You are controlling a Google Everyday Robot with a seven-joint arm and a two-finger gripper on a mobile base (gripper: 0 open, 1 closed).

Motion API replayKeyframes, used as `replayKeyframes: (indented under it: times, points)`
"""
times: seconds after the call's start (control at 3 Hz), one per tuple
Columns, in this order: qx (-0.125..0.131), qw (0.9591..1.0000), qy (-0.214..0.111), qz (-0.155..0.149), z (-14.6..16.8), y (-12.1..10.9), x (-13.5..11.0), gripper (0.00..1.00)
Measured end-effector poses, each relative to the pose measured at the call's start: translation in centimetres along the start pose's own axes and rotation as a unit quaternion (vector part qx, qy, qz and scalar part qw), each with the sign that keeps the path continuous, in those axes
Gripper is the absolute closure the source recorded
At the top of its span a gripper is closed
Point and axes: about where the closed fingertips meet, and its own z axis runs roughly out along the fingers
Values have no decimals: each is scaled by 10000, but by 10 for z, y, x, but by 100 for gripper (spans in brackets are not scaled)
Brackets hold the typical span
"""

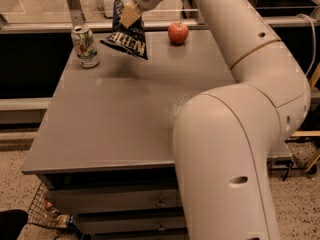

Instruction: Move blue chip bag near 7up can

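From my station I see the gripper (129, 16) up at the far edge of the desk (120, 129), clenched on the top of the blue chip bag (127, 38). One tan fingertip (131, 14) presses against the upper part of the bag. The bag hangs from that pinch, clear of the desk surface, its lower end flared out and tilted, with white lettering showing on the dark blue. A soft shadow (120, 72) lies on the desk just below it.

The 7up can (85, 46) stands upright at the far left corner of the desk, to the left of the hanging bag and close to it but not touching. A red apple (178, 32) sits at the far edge, to the right of the bag and apart from it.

The white arm (235, 134) fills the right side of my view, with a big joint in the near foreground, and reaches back and leftward to the gripper.

Below the desk's near edge I can make out drawers (115, 201) with small handles. A wire basket (42, 211) sits on the speckled floor at the near left corner.
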Motion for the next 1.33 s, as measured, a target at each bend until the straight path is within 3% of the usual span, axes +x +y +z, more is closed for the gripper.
replayKeyframes:
  times: [0.33,0.67,1.33]
  points:
    - [58,9993,-119,340,12,3,-7,100]
    - [31,9994,-101,338,17,4,-6,82]
    - [-20,9994,-74,336,25,7,-6,35]
